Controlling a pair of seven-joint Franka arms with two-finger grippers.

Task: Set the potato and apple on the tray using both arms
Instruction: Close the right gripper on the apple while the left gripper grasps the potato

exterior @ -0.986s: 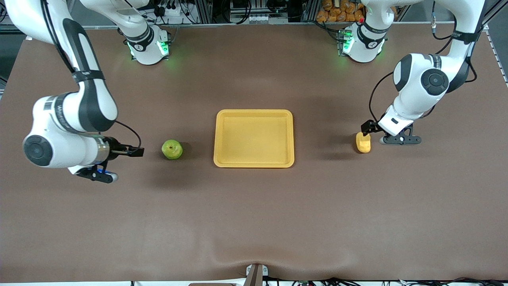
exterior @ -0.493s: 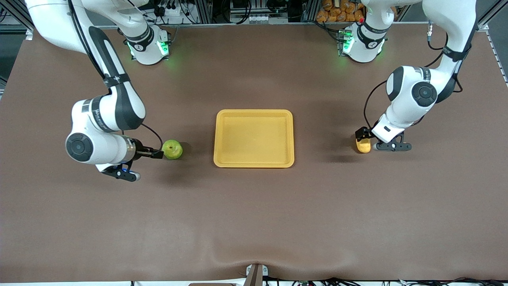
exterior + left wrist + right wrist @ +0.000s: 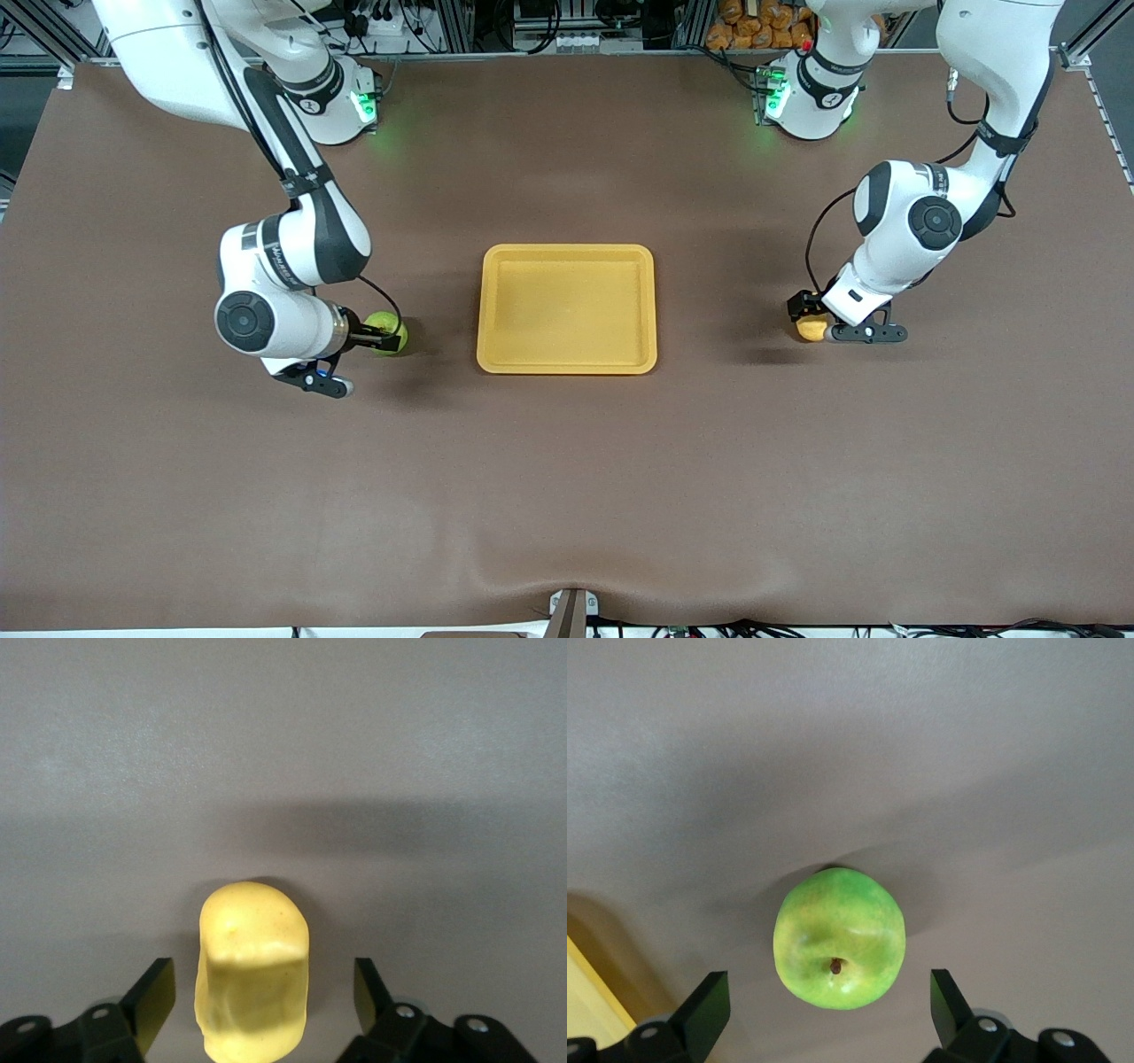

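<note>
The yellow-orange tray (image 3: 567, 363) lies in the middle of the table. The green apple (image 3: 390, 338) rests on the table beside the tray, toward the right arm's end. My right gripper (image 3: 383, 335) is open right over it; in the right wrist view the apple (image 3: 839, 938) sits between the spread fingers (image 3: 709, 1010). The pale yellow potato (image 3: 810, 330) rests on the table toward the left arm's end. My left gripper (image 3: 808, 310) is open over it; in the left wrist view the potato (image 3: 253, 974) lies between the fingers (image 3: 152, 999), untouched.
A corner of the tray (image 3: 589, 1010) shows in the right wrist view. Brown table cloth (image 3: 567, 496) spreads all around. Both arm bases (image 3: 332, 102) glow green along the table's edge farthest from the front camera.
The right arm swept in from its end of the table and brought its gripper over the apple. The left gripper came down around the potato, covering most of it.
</note>
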